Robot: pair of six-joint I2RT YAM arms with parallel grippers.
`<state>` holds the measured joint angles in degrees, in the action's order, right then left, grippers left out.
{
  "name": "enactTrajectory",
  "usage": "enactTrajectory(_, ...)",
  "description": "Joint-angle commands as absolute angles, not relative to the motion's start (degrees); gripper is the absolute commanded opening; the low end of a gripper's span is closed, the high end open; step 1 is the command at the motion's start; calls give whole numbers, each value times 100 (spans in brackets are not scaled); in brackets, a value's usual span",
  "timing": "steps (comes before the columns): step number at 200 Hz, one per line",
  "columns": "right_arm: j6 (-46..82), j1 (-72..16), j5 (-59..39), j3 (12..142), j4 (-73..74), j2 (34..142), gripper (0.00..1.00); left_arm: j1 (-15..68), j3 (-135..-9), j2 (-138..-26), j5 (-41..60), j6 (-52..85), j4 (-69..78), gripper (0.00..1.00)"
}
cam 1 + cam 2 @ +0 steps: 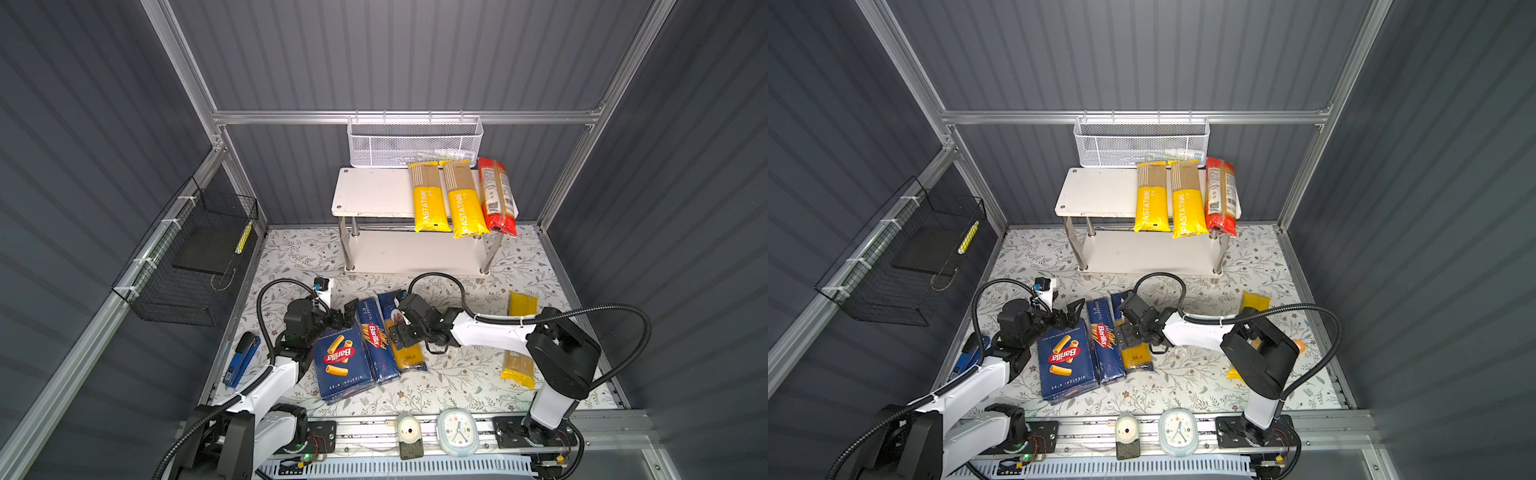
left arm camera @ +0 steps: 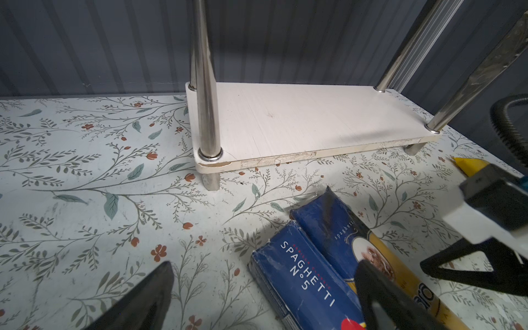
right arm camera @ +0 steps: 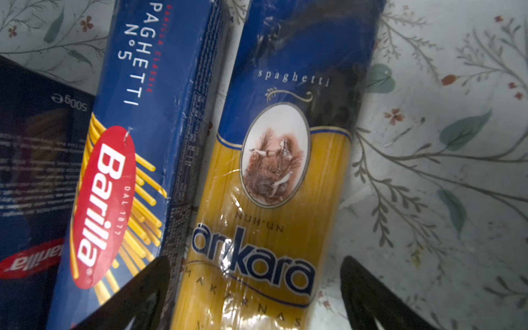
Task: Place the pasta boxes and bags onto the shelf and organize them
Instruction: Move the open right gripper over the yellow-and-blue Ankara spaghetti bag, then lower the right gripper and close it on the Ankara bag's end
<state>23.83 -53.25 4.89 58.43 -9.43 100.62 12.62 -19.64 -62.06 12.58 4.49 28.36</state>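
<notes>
**Right fingers** (image 3: 368, 294): spread wide and low over the Ankara bag (image 3: 274, 234), one finger on each side of it. They are not closed on it. Whether they touch the wrapper cannot be told.

**Ankara bag:** flat on the floral counter (image 1: 457, 374), long axis toward the shelf. It lies just beside the narrow Barilla spaghetti box (image 1: 376, 336), on that box's right in both top views.

**Narrow Barilla spaghetti box:** flat, logo up, between the Ankara bag and the wide Barilla rigatoni box (image 1: 340, 361), side against side with the latter.

**Left fingers** (image 2: 143, 297): spread and holding nothing. They sit over the far end of the wide Barilla rigatoni box and point toward the shelf.

**Yellow-clear bag** (image 1: 517, 365): flat on the counter's right side, well apart from the three blue packs. The right arm hides part of it.

**Shelf** (image 1: 374, 191): stands at the back of the counter.
- The right part of its top board carries two PASTATIME bags (image 1: 430, 203) (image 1: 465, 208) and the red-clear bag (image 1: 496, 199).
- They lie side by side, front to back, near ends overhanging the front edge.
- The red-clear bag is outermost.

**Surroundings:**
- White mesh basket (image 1: 415, 141), hung on the rail behind the shelf.
- Black wire basket (image 1: 195, 257), on the left wall.
- Blue stapler (image 1: 241, 359), at the counter's left edge.
- Clock (image 1: 457, 432), on the front rail.
</notes>
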Motion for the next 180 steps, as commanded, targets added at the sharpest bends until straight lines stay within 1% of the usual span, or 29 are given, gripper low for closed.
enactTrajectory(1, 2391, -5352, 461, 5994, -1010, 10199, 95, 1269, -2004, -6237, 1222, 383, 2863, 99)
enactTrajectory(180, 2522, -5213, 598, 5517, -914, 10322, 98, 1258, -1978, -6216, 1235, 378, 2874, 100)
